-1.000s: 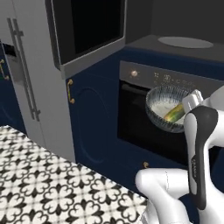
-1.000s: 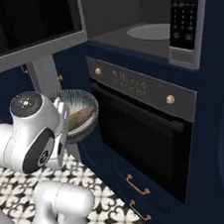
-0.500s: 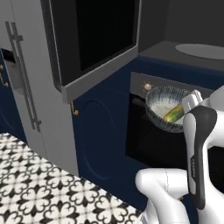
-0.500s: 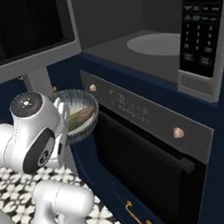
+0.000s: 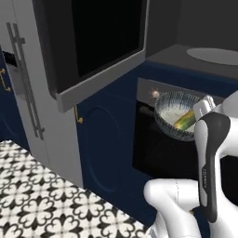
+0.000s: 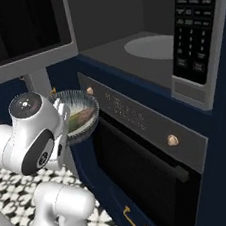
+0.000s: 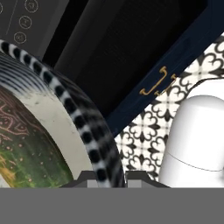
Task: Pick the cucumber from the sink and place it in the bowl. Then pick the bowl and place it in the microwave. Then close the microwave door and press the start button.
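The grey-blue streaked bowl [image 5: 168,110] hangs in the air in front of the black oven, below the microwave's opening. My gripper [image 5: 205,105] is shut on its right rim. The yellowish-green cucumber [image 5: 185,120] lies inside it. From the right base view the bowl [image 6: 87,102] with the cucumber [image 6: 76,121] sits just past my wrist. The hand view has the striped bowl rim [image 7: 75,114] between my gripper [image 7: 107,176] tips, cucumber [image 7: 27,162] at the left. The microwave [image 6: 122,18] stands open, grey turntable plate [image 6: 151,47] inside. Its door [image 5: 104,39] swings out to the left.
The black oven [image 6: 141,159] with round knobs and a bar handle sits directly under the microwave. The microwave's keypad [image 6: 190,26] is at the right. A grey fridge door [image 5: 39,100] with a long handle stands at the left, over a patterned tile floor [image 5: 32,200].
Both base views have shifted: the base has driven closer, so the microwave and oven loom larger. The bowl with the cucumber stays held in the same spot relative to the arm.
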{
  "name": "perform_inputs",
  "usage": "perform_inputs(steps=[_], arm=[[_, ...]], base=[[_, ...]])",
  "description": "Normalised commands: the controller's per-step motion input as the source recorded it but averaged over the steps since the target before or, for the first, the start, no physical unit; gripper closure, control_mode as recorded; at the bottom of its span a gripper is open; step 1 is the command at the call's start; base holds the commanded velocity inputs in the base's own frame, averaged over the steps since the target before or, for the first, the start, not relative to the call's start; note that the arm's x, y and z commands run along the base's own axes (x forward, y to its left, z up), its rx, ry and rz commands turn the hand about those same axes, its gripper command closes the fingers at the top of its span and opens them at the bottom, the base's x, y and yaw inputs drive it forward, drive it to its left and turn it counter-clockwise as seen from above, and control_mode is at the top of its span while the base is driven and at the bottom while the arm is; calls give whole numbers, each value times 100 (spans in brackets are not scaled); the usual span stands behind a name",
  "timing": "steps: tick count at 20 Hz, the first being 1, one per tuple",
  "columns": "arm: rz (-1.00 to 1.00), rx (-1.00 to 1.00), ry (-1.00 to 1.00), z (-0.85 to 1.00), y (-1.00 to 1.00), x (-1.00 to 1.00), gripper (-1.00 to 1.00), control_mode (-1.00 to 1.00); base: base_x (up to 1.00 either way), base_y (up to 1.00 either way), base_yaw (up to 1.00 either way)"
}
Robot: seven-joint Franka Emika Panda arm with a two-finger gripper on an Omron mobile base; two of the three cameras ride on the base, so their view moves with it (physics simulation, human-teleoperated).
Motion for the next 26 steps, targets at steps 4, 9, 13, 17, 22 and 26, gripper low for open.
perform_inputs(steps=[4, 9, 13, 17, 22, 26], arm=[[0, 0, 0, 0, 0, 0, 100, 100], [0, 0, 0, 0, 0, 0, 100, 100], [0, 0, 0, 0, 0, 0, 100, 100], [0, 0, 0, 0, 0, 0, 100, 100], [0, 0, 0, 0, 0, 0, 100, 100], [0, 0, 0, 0, 0, 0, 100, 100]], base=[[0, -31, -17], [-2, -5, -19], [-6, 4, -15], [-13, 20, -14], [-22, 31, -16], [-20, 26, -10]])
